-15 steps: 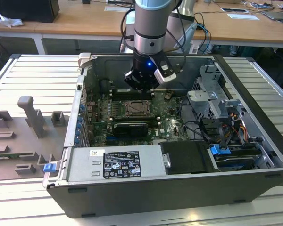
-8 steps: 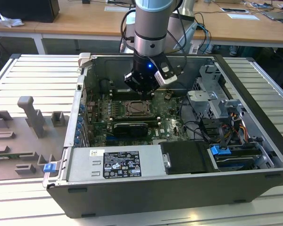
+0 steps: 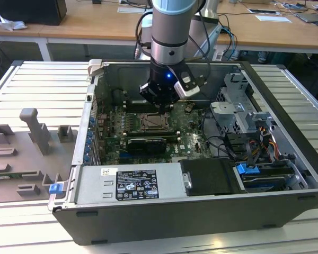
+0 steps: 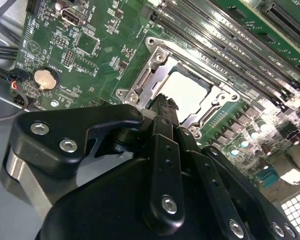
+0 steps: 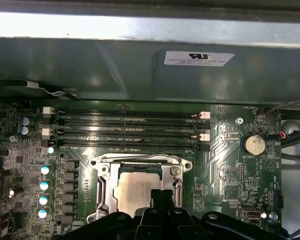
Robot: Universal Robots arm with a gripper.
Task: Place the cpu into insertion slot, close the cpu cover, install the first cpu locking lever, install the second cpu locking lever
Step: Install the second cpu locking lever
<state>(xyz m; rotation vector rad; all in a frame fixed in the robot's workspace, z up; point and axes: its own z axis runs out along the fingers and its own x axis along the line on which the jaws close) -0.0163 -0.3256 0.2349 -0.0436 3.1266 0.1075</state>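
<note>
Cpu (image 5: 138,192) seated in insertion slot (image 4: 140,92), cpu cover (image 5: 104,186) down around it, end effector (image 4: 163,104) poised right above, fingers pressed together, empty.

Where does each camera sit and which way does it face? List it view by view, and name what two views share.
Exterior view: off the arm, above the open computer case, looking down into it; the arm and claw show.
First wrist view: on the arm, looking past the claw across the cpu towards the memory slots and case wall.
Second wrist view: on the arm, looking over the claw's black body at the cpu cover.
Shared: both wrist views show the cpu, memory slots and coin battery.
</note>
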